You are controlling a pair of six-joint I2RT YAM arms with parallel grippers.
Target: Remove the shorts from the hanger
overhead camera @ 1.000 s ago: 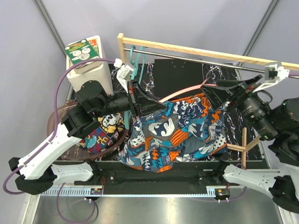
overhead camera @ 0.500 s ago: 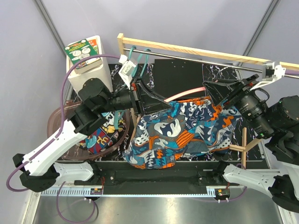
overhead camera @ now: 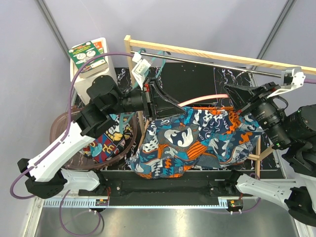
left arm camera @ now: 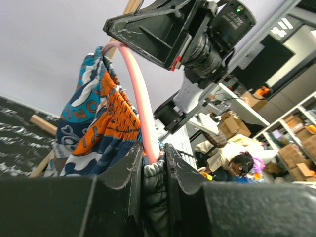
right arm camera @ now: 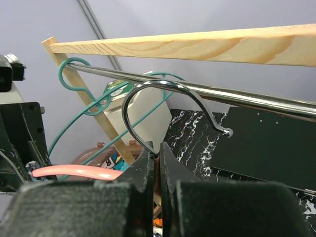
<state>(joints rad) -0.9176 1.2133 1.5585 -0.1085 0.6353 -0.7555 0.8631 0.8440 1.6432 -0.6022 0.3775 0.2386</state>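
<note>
The teal, orange and white shorts hang by their waistband from a pink hanger in front of the rack. My left gripper is at the hanger's left end. In the left wrist view its jaws are shut on bunched grey waistband fabric of the shorts, with the pink hanger arm rising between the tips. My right gripper is shut on the neck of the hanger's chrome hook, just below the metal rail. A second, comic-print pair of shorts lies in a brown basket.
A wooden rack frame carries the rail across the back. A teal wire hanger hangs at the rail's left end. A white container with a green label stands at the back left. A wooden post stands at the right.
My right gripper has closed from wide open onto the hook's neck. The left arm has moved up and to the right, and the shorts have shifted right with it.
</note>
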